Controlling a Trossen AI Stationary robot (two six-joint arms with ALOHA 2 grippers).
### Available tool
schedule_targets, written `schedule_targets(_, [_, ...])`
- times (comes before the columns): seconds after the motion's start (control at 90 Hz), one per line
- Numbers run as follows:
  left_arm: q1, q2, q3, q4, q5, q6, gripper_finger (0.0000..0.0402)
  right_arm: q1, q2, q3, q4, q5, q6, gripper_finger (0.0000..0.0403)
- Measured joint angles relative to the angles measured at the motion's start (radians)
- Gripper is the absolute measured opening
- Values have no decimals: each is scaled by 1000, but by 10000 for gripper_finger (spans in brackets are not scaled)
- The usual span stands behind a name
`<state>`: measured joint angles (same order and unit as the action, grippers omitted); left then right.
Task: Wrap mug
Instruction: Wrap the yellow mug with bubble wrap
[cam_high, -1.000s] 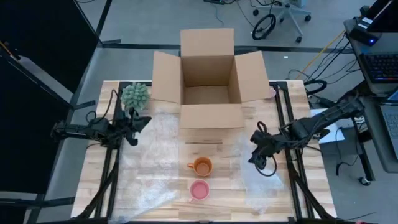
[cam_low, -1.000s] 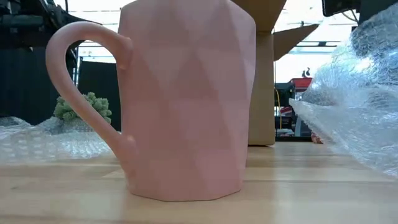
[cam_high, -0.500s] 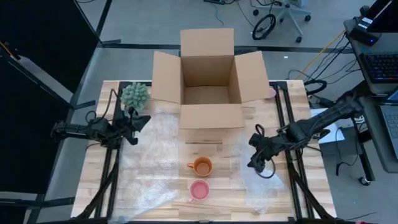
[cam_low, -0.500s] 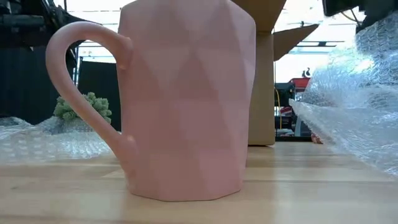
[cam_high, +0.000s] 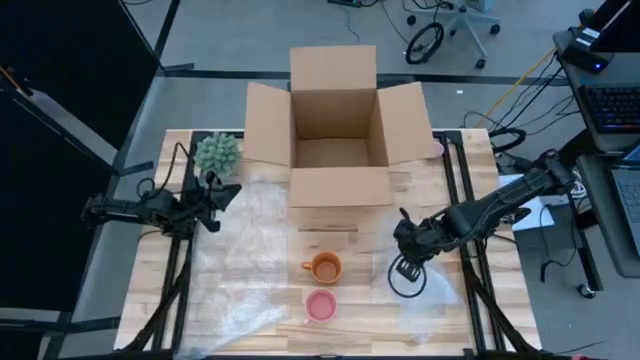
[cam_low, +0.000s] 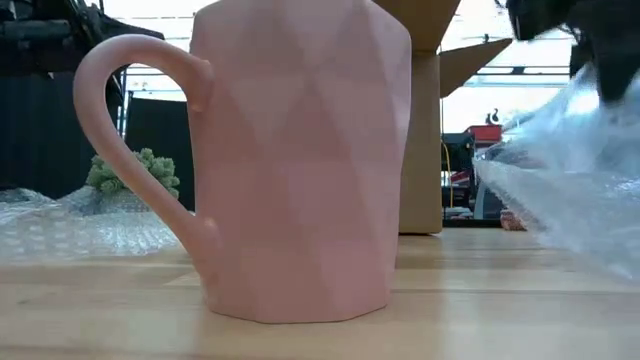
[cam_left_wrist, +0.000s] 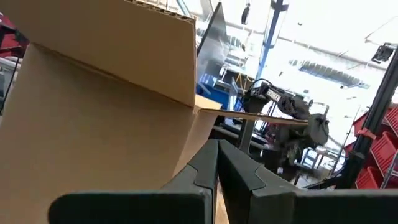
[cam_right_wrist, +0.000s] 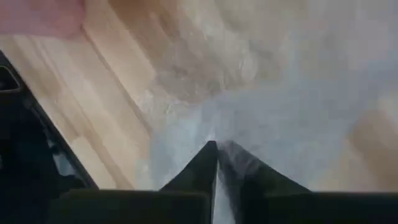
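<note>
A pink mug (cam_high: 320, 305) stands upright near the table's front edge and fills the low view (cam_low: 300, 160). An orange mug (cam_high: 323, 267) stands just behind it. A clear bubble wrap sheet (cam_high: 428, 295) lies right of the mugs. My right gripper (cam_high: 401, 250) is over that sheet's left part, shut on it (cam_right_wrist: 216, 148). A second bubble wrap sheet (cam_high: 240, 265) lies left of the mugs. My left gripper (cam_high: 222, 195) waits shut at the table's left, close to the box (cam_left_wrist: 93, 112). My right gripper pinches the bubble wrap between its two fingertips (cam_right_wrist: 208, 155), near the sheet's left edge (cam_right_wrist: 249, 134). The fingers slant down onto it from the table's right. In the low view the wrap (cam_low: 570, 180) rises toward the gripper (cam_low: 590, 35), and the rest lies on the table.
An open cardboard box (cam_high: 335, 135) stands at the table's far middle. A small green plant (cam_high: 217, 152) sits at the far left. A dark cable loop (cam_high: 405, 277) hangs under my right wrist, over the sheet. Bare wood shows between the mugs and the box.
My right gripper has gone toward the table's left edge and a little toward the near edge, down onto the right bubble wrap sheet. In the low view it has dropped into the picture above the raised wrap. Both mugs and my left arm have kept still.
</note>
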<state>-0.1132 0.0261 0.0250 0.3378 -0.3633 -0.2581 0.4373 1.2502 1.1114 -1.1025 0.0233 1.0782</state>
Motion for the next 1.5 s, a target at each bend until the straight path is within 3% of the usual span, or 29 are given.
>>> schedule_targets(0.244, [0, 0, 0, 22, 101, -25, 0, 16, -6, 277, -11, 130, -111, 1])
schedule_targets(0.344, [0, 0, 0, 21, 101, -24, 0, 15, -6, 308, 83, 181, -131, 1])
schedule_targets(0.511, [0, 0, 0, 21, 102, -25, 0, 17, -5, 339, 287, 162, -222, 1])
schedule_targets(0.656, [0, 0, 0, 21, 109, -36, 0, 64, -38, 370, 322, 250, -250, 0])
schedule_targets(0.767, [0, 0, 0, 21, 133, -59, 0, 134, -61, 370, 184, 263, -93, 0])
schedule_targets(0.878, [0, 0, 0, 20, 144, -55, 0, 224, -54, 362, -100, 261, 208, 0])
schedule_targets(1.033, [0, 0, 0, 20, 144, -51, 0, 355, -49, 259, -325, 154, 575, 0])
schedule_targets(1.211, [0, 0, 0, 19, 126, -50, 0, 440, -49, 72, -227, 59, 739, 0])
schedule_targets(1.5, [0, 0, 0, 19, 123, -50, 0, 459, -49, -196, 79, -32, 806, 8])
